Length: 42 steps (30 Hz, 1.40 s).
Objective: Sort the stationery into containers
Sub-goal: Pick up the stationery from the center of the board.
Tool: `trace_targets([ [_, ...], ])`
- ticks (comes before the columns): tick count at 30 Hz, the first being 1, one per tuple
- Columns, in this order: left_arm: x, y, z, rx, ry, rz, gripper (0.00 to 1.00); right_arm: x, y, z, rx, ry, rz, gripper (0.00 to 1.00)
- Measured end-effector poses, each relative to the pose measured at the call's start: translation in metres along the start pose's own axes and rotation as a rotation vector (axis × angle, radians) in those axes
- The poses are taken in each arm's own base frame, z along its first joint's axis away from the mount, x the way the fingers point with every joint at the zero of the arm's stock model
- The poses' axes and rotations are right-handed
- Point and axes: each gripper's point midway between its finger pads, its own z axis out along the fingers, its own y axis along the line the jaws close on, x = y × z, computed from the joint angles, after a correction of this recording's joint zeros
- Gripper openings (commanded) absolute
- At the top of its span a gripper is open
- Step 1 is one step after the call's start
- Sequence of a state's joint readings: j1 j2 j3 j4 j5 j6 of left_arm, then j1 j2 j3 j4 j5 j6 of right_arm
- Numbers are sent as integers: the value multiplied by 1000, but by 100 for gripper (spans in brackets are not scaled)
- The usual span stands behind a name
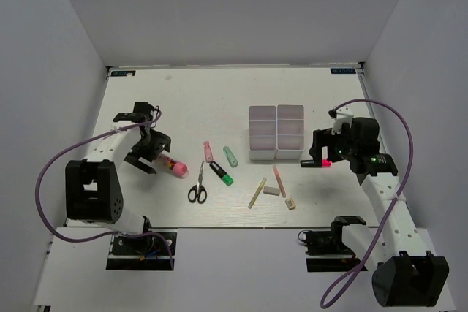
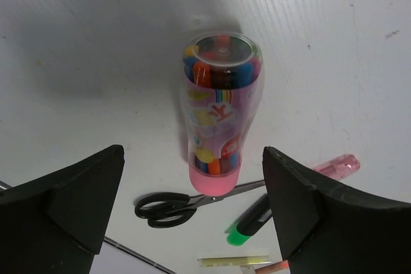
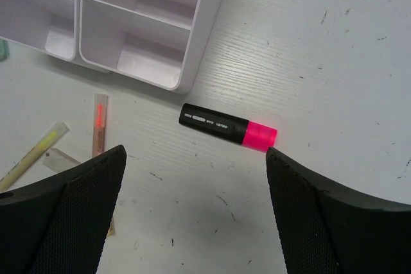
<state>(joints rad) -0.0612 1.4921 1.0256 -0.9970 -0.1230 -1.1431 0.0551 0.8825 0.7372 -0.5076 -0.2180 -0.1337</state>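
Firstly, at the left side of the white worktop (image 1: 183, 100) the left tool (image 1: 150, 154) stands with its jaws wide apart. Between its fingers (image 2: 83, 203) lies a clear pink tube of coloured pens (image 2: 218, 113), and neither finger touches it. Just to the right of the tube lie the black-handled scissors (image 1: 197, 184), with the handles at the near side and the blades pointing far.

Next come three markers close together: the pink marker (image 1: 208, 152), the black-green marker (image 1: 221, 173) a little nearer, and the mint-green marker (image 1: 230, 156) beside them to the right. None of these is in a bin; all lie flat on the worktop.

Further right, the cream stick (image 1: 257, 192) lies slanted, and the pink stick (image 1: 279, 180) is near it. The grey eraser block (image 1: 271, 191) lies between these two sticks and seems to touch the pink one, but the top view is too small to be sure. The tan eraser block (image 1: 291, 204) is nearer and a bit to the right.

On the far side of the sticks stand the two white bins (image 1: 276, 132), side by side.

At the right, the right tool (image 3: 194, 150) is also opened wide and holds nothing. The black-pink marker (image 3: 228, 128) lies on the worktop between its fingers, just beside the near right corner of the bins, apart from both fingers.
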Motion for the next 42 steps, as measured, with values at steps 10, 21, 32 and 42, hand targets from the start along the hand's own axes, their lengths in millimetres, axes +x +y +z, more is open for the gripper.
trace_targets([
  [10, -1, -3, 36, -59, 93, -65, 98, 0, -2, 0, 12, 2, -5, 90],
  [21, -8, -2, 59, -84, 151, -132, 80, 1, -8, 0, 43, 7, -8, 90],
  [32, -7, -11, 59, -28, 225, -175, 11, 1, -10, 0, 52, 8, -8, 90],
  [42, -20, -78, 15, 227, 239, 56, 0, 1, -6, 0, 26, 6, -30, 56],
])
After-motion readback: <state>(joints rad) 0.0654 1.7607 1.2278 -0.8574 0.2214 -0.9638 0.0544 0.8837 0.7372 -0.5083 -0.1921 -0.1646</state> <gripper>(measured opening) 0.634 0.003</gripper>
